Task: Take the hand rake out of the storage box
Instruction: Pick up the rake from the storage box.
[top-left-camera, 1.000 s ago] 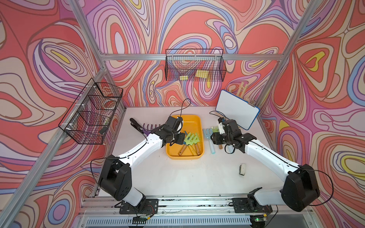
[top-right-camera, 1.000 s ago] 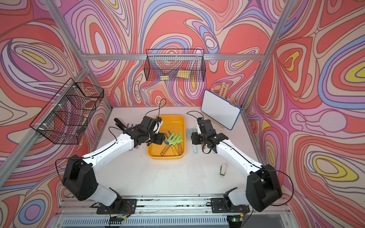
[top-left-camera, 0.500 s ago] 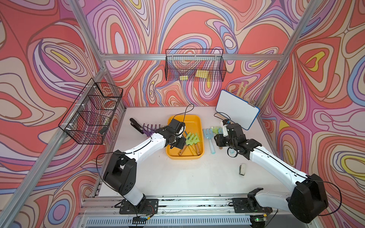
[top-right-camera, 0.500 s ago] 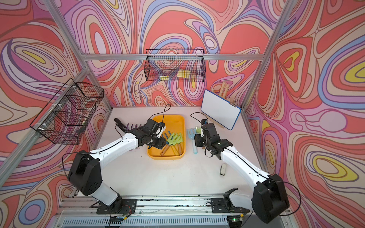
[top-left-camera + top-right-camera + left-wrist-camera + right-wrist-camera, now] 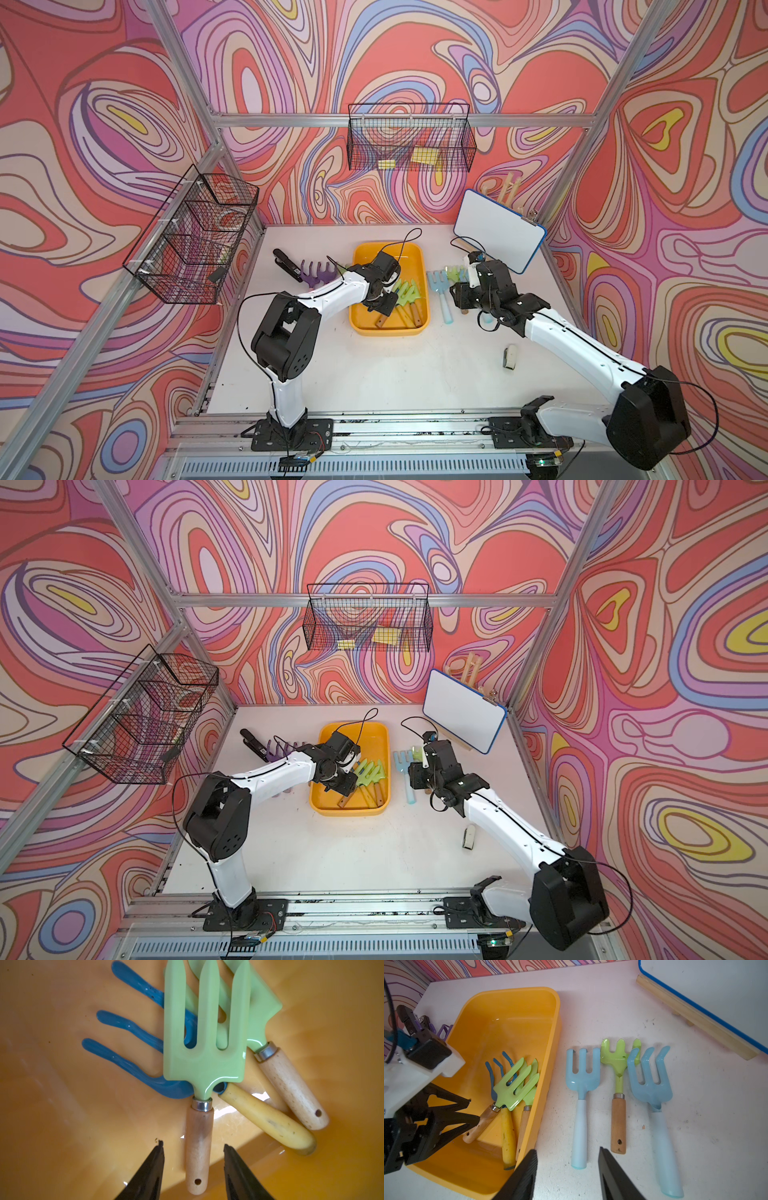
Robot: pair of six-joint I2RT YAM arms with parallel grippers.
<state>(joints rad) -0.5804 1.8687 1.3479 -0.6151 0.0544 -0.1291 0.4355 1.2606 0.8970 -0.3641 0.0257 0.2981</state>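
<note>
Storage box (image 5: 411, 257) is sitting mid-table (image 5: 395, 374). Green hand rake (image 5: 203, 1064) is lying inside it, topmost. Left gripper (image 5: 193, 1144) is hovering part-open, straddling the rake's wooden handle without touching. Right gripper (image 5: 568, 1149) is hanging part-open and empty beside the box.

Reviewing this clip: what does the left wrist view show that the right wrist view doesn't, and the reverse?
Only the left wrist view: close up, the left pincer stands open astride the top green rake's wooden handle, with a gap on each side.

Only the right wrist view: three rakes side by side on the table outside the box, the whiteboard, and the open right pincer.

Both: the storage box holding that rake, a second green rake and a dark blue rake.
</note>
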